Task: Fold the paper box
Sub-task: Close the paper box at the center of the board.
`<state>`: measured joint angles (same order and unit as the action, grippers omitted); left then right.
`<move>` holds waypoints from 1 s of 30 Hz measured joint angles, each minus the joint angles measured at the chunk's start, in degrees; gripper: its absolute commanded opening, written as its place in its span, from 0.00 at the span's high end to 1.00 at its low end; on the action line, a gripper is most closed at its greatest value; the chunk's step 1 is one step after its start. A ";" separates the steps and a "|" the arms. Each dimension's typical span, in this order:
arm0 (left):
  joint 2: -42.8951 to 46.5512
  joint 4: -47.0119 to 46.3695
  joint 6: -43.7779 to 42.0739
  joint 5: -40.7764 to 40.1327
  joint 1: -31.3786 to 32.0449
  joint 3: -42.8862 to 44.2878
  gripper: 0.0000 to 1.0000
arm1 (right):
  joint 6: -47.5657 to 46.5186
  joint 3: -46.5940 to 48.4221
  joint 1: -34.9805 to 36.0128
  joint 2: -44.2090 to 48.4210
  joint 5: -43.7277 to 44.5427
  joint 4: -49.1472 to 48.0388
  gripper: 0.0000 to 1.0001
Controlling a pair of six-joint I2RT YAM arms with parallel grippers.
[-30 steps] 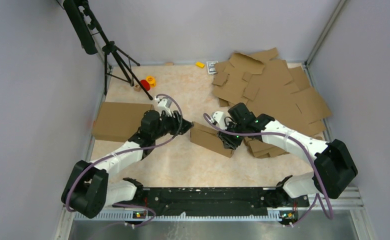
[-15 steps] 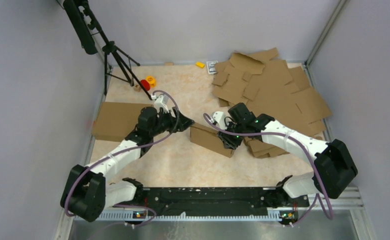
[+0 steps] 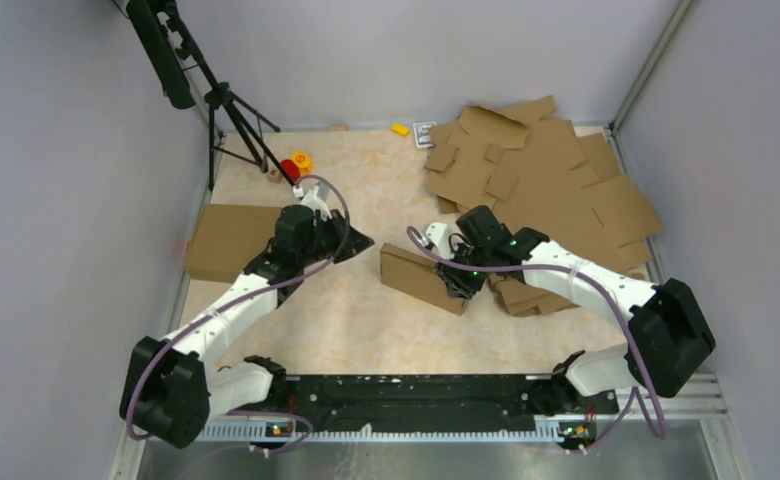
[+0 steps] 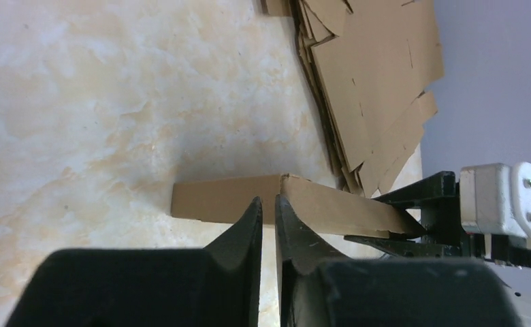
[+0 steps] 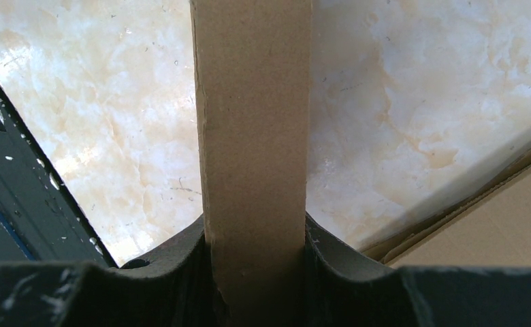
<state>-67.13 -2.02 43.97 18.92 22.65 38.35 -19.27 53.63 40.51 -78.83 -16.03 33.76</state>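
Right hand (image 5: 254,221) grips the paper box (image 3: 418,278) across its narrow thickness, which rests near the centre of the desk (image 3: 366,320), beside a heap of flat cardboard blanks (image 3: 546,180). Left hand (image 4: 268,208), fingers almost pressed together on nothing, hovers apart from the box's left end.

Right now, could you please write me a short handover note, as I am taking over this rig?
Left tool: closed to a slit, empty, pointing at the paper box, not touching it.
Right tool: clamped across the thickness of the paper box, mid-table.
Done: the box looks formed into a shallow shape.
To do: flap tucking is unclear; check it, then finish closing.
Flat blanks lie far right.
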 measured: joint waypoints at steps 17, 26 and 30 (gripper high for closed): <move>0.02 -4.22 2.03 5.03 -0.09 -0.15 1.00 | -0.02 0.00 0.00 0.00 -0.02 0.00 0.87; -3.15 -13.90 4.22 7.26 -0.39 -5.75 1.00 | 0.09 -0.02 0.00 0.02 0.04 -0.02 0.87; -2.64 -14.25 3.89 7.15 -0.39 -6.10 1.00 | -0.02 -0.02 0.00 0.02 0.00 -0.02 0.87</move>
<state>-69.78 -16.27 47.86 26.06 22.26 32.25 -19.29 53.60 40.51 -78.81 -16.03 33.74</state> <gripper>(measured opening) 0.001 0.348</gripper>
